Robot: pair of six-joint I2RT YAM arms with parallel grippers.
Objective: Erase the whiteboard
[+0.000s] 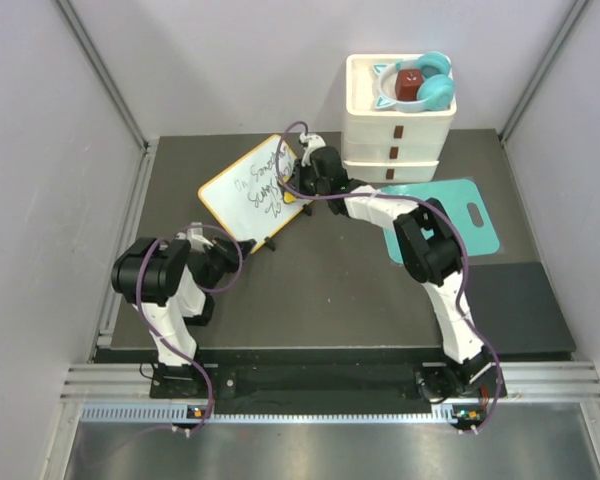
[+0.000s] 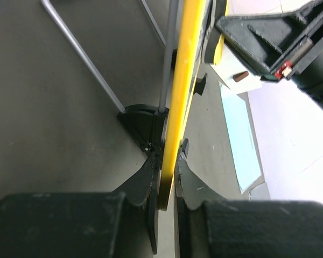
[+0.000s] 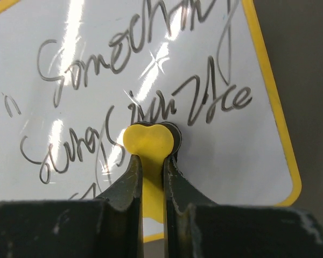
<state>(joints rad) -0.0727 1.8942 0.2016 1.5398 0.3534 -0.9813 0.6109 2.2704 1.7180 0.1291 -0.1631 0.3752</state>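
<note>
The whiteboard, yellow-framed with black handwriting, stands tilted on small black feet at the table's back left. My left gripper is shut on its lower frame edge. In the left wrist view the yellow frame runs edge-on between the fingers of that gripper. My right gripper is shut on a yellow eraser whose black pad presses flat against the written surface. In the right wrist view the gripper sits near the board's lower right, beside some of the writing.
A white stack of drawers stands at the back, with teal headphones and a dark red block in its top tray. A teal cutting board lies right of the right arm. Grey walls close in both sides.
</note>
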